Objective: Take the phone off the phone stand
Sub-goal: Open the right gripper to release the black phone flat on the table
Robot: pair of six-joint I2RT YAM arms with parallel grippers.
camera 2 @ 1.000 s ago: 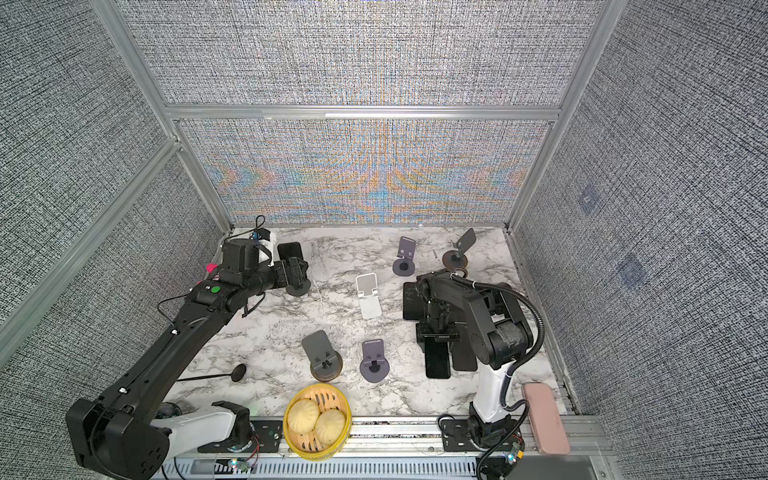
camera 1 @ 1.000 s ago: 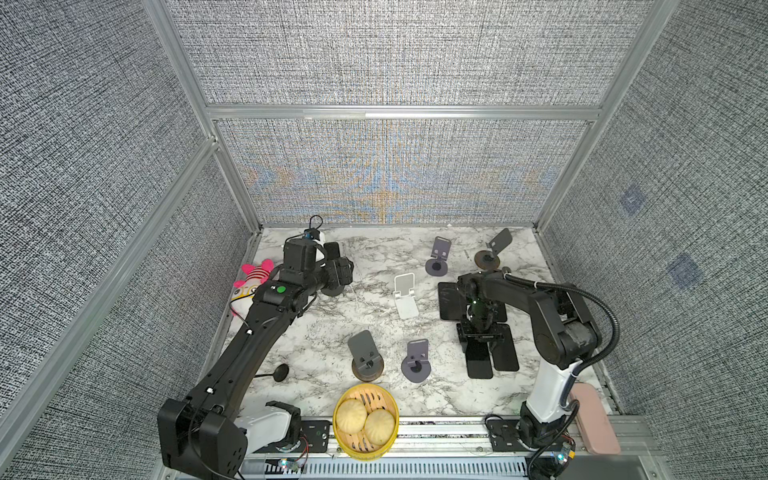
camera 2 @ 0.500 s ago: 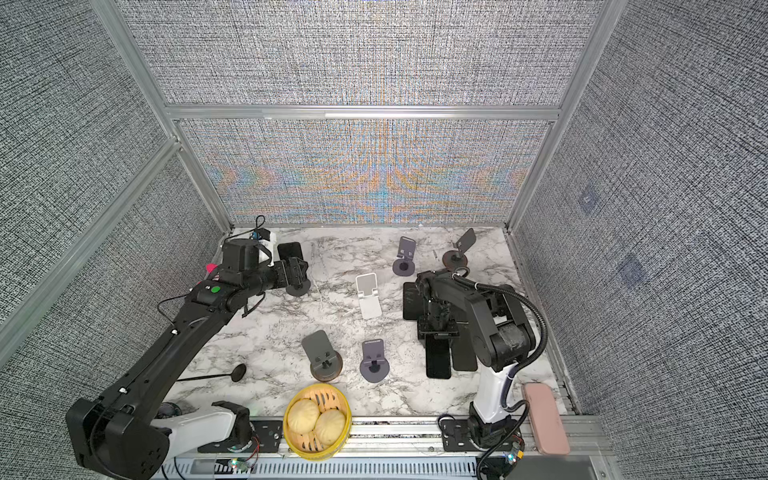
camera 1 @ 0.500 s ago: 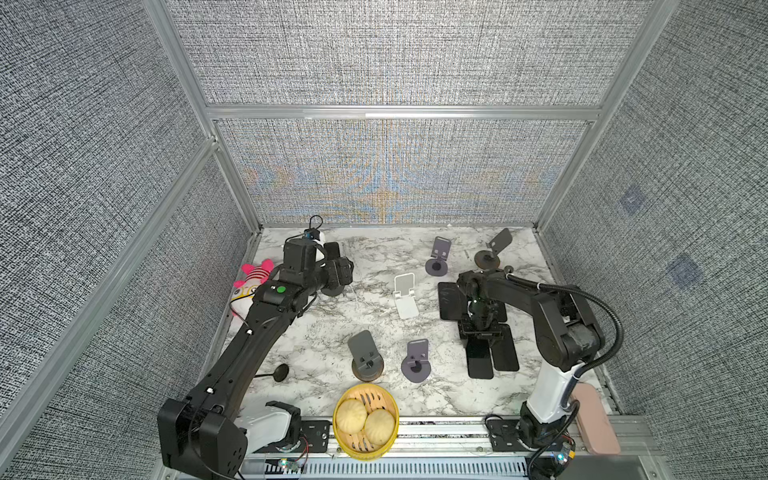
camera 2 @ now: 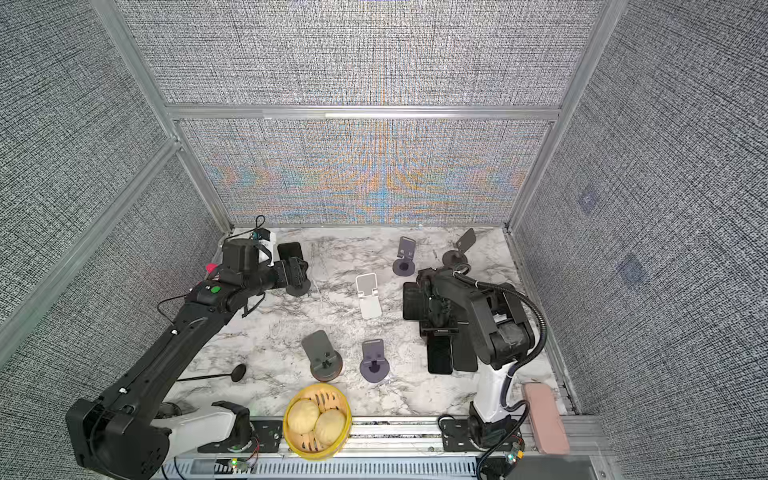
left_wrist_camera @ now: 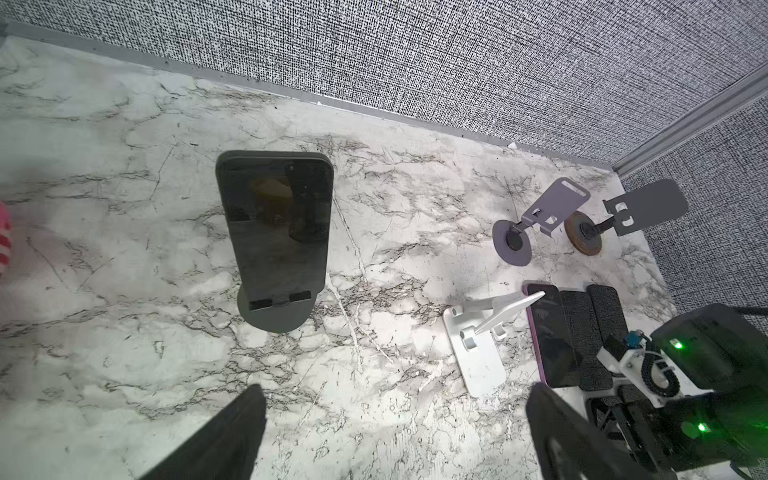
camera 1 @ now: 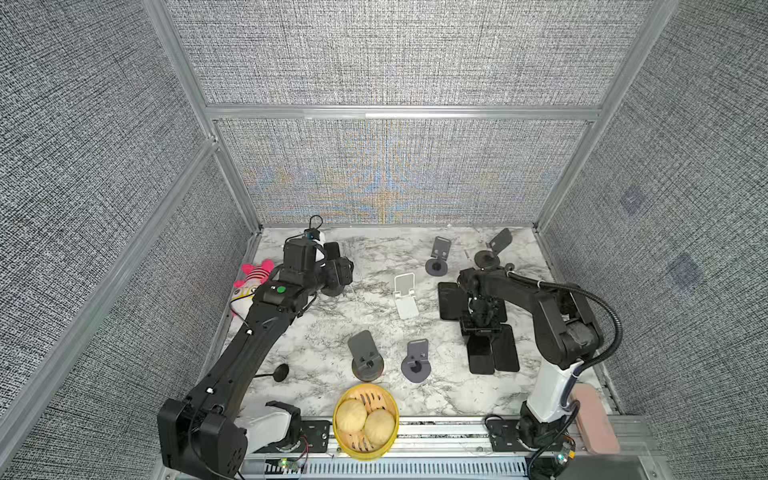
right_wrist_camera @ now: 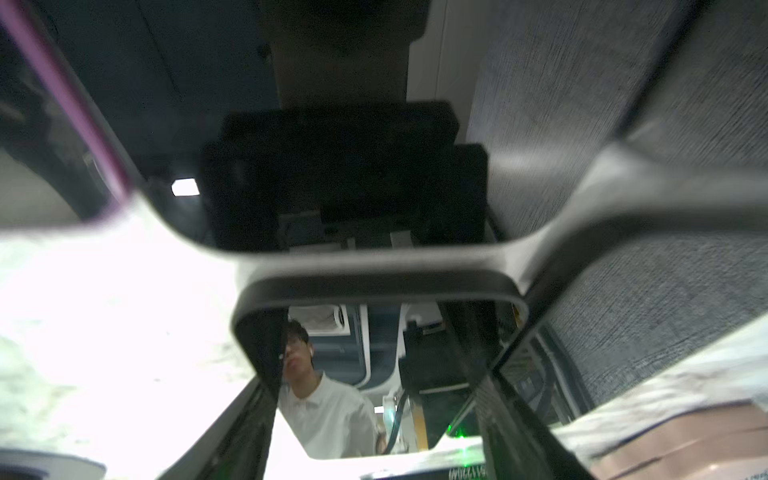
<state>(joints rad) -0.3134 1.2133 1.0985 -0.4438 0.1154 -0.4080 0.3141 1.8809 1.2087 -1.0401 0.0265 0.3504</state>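
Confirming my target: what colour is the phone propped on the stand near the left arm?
The phone is black; it shows best in the left wrist view.

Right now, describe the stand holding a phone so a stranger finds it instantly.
Start at the back-left corner of the marble table, beside the pink plush toy. There stands a dark round-based phone stand. It alone props up a black phone; the other stands are bare.

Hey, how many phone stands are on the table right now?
6. Back right: purple stand and dark stand. Middle: white stand. Front: grey stand and second purple stand. Back left: phone stand holding the phone. Others may be hidden.
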